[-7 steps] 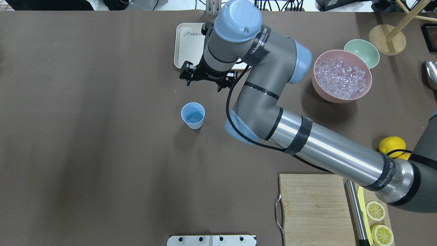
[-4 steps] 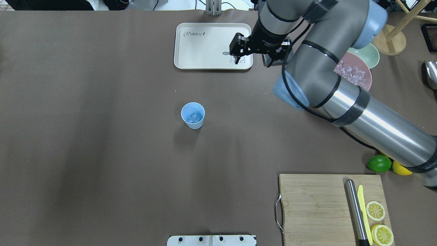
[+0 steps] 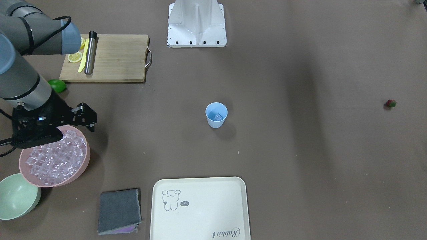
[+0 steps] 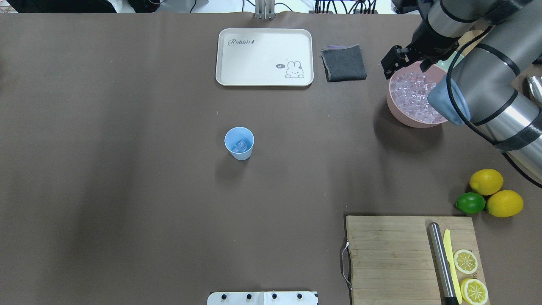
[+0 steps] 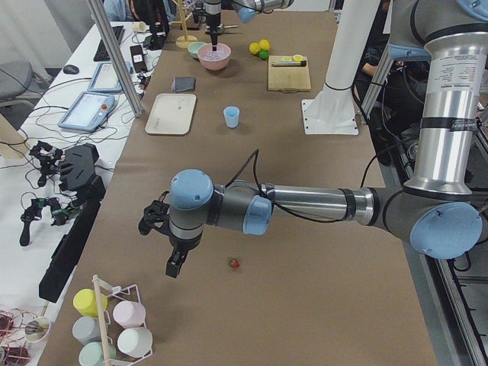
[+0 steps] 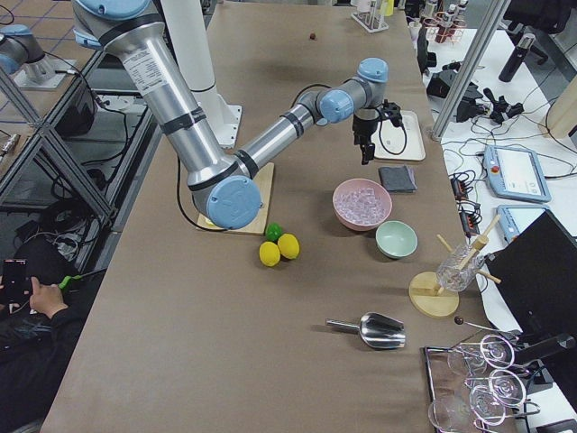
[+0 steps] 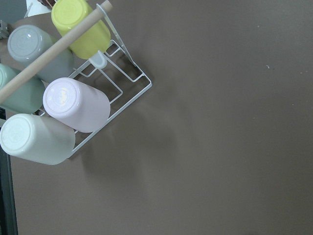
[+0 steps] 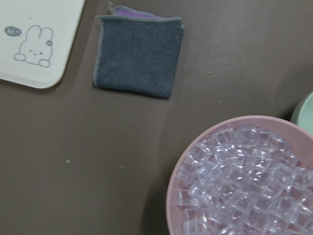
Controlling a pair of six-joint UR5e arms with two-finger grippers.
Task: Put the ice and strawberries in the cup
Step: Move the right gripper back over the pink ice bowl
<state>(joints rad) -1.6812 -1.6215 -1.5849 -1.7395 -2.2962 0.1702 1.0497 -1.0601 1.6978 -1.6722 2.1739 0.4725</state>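
Exterior left, near to far: left gripper hangs near the strawberry, which lies on bare table off to its robot side; I can't tell that gripper's opening. Front view puts the berry's long axis along the table, green end pointing away from the cup. Left arm is clearly nearer. The cup is mid-table, ice inside, well apart. Farthest, right gripper hovers over the pink bowl at its cloth-side rim; opening unclear too.
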